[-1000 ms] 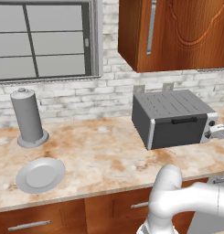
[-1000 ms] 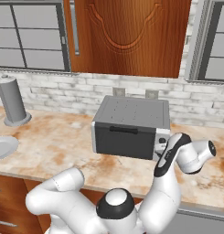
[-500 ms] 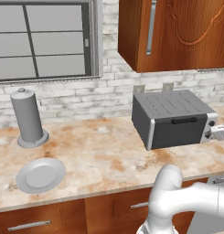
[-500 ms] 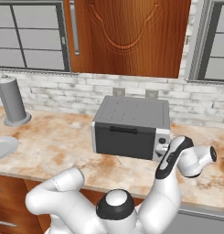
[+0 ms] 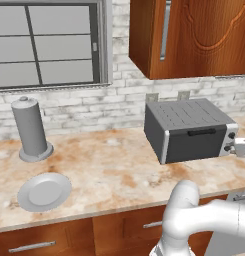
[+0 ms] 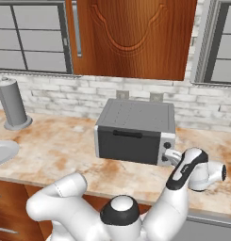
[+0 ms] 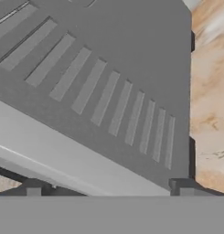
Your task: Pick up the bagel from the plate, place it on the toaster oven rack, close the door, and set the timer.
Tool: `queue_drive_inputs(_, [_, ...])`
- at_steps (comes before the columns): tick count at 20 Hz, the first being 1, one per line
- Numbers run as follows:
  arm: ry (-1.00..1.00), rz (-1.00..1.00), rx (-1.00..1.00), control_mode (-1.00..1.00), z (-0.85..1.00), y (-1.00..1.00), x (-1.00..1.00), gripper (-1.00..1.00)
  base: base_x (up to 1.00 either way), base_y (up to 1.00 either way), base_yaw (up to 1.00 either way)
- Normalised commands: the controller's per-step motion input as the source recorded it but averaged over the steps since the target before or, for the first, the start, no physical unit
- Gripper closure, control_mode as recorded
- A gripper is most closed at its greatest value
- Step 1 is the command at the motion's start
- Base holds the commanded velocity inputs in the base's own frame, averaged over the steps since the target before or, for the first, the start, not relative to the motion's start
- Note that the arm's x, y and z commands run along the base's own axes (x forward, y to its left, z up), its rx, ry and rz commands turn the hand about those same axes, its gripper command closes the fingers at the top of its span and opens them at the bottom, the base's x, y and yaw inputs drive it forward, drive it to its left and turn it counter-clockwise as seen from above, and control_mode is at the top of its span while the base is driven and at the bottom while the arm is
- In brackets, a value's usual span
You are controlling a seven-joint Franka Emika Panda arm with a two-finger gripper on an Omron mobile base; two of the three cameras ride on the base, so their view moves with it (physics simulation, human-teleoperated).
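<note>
The toaster oven (image 5: 186, 127) (image 6: 136, 127) stands on the counter with its door (image 5: 196, 146) (image 6: 128, 147) shut, so the toaster oven rack is hidden behind it. The bagel is out of view. The light-grey plate (image 5: 44, 192) (image 6: 1, 153) lies bare at the counter's left front. My gripper (image 5: 240, 148) (image 6: 170, 156) (image 7: 109, 188) hovers at the oven's right front corner, beside the knob panel (image 6: 165, 151), open with nothing between its fingers. In the hand view the oven's slatted grey casing (image 7: 109, 105) is very close.
A tall grey canister (image 5: 30, 130) (image 6: 12, 104) stands at the back left near the brick wall. Wooden cabinets (image 5: 194, 35) hang above the oven. Bare marble counter (image 5: 109, 170) stretches between plate and oven.
The jaws have spread wider. The hand has drawn slightly right and away from the oven's knob panel. Oven, plate and canister have not moved.
</note>
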Motion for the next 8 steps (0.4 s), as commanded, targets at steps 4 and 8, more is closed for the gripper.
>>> queue_drive_inputs(4, [0.28,0.31,0.51,-1.00,-0.25,-0.48,0.00,1.00,0.00,0.00,0.00])
queue_drive_inputs(8, [0.23,0.27,0.32,-1.00,-0.18,-0.28,0.00,1.00,0.00,0.00,0.00])
